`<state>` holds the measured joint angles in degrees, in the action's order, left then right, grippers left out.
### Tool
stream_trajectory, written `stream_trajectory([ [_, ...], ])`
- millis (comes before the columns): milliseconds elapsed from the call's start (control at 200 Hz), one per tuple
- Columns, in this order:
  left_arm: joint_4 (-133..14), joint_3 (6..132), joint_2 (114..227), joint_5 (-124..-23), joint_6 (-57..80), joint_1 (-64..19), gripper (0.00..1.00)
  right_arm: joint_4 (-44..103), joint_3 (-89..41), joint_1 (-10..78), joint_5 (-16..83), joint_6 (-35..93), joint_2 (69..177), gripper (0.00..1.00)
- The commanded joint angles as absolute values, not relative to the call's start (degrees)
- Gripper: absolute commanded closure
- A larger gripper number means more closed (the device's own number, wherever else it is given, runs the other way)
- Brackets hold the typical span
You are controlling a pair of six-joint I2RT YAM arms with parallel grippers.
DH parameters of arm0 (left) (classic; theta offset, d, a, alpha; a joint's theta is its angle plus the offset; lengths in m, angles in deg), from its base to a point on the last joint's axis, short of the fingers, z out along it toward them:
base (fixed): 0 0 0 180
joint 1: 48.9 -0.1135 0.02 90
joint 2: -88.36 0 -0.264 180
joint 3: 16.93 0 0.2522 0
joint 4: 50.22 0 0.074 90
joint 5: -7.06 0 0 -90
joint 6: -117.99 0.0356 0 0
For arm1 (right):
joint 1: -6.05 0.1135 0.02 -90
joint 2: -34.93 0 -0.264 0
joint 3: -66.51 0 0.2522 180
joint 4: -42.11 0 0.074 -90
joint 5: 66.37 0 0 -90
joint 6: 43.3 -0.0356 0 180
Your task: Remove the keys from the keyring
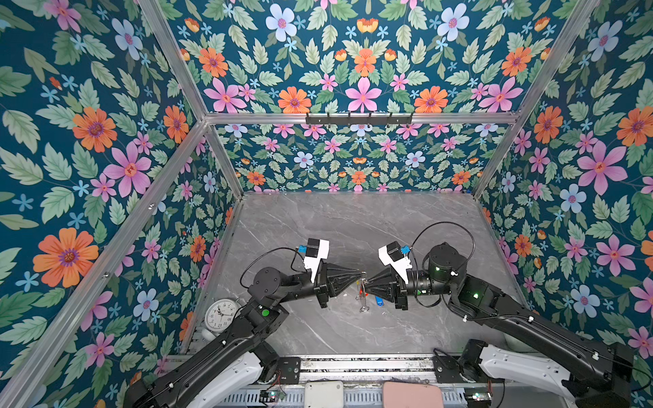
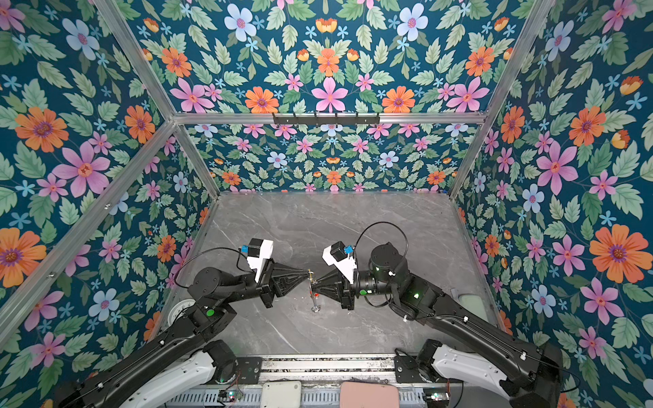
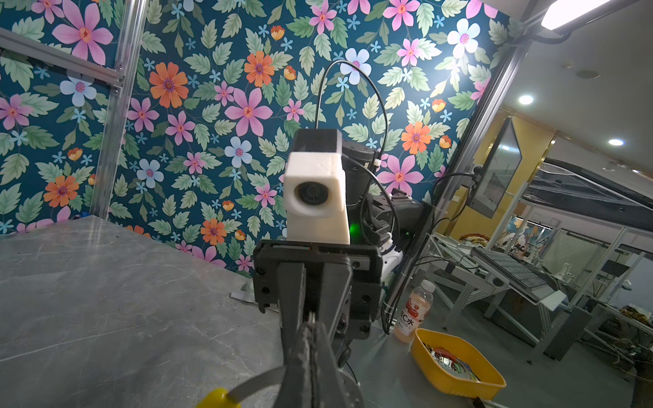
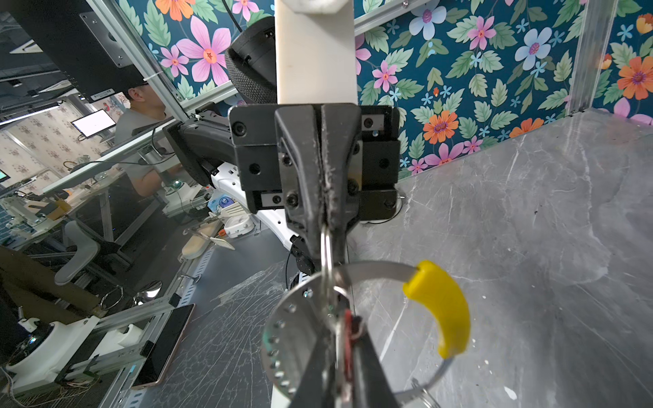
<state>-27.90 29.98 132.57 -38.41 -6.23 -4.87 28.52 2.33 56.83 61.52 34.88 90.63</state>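
1. The keyring [image 1: 363, 303] hangs edge-on near the table's middle, between the two gripper tips. It is a thin grey hoop with small clips on its rim and a yellow sleeve [image 4: 440, 311] over one arc.
2. The red-tagged key [image 4: 348, 330] hangs at the hoop. The blue-tagged key [image 1: 378, 301] lies on the table just beside it, under the right arm.
3. The left gripper [image 1: 361, 273] is clamped on the hoop's upper edge.
4. The right gripper [image 1: 366, 283] has the red tag between narrowly parted jaws; whether they pinch it I cannot tell.
5. The grey marble table [image 1: 353, 226] is bare behind the arms and at both sides.
6. A clock [image 1: 221, 313] stands at the left edge, and floral walls [image 1: 353, 159] bound three sides.
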Motion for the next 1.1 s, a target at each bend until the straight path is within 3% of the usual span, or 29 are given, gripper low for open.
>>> stream_trajectory([
  [0,-25.83,29.97,132.37,-39.04,-5.32,-4.87,1.0,26.72,2.19,56.93,60.33,35.36,89.87,0.55],
  [440,-27.03,29.62,132.39,-39.69,-3.74,-4.88,1.0,32.31,4.31,56.93,47.68,34.59,82.48,0.51],
  [760,-25.86,28.94,132.75,-40.29,-3.83,-4.87,1.0,40.63,3.61,56.93,52.07,29.06,87.27,0.51],
  [1095,-25.86,28.65,132.39,-41.13,-3.65,-4.86,1.0,42.05,4.21,56.94,54.6,27.44,88.44,0.72],
])
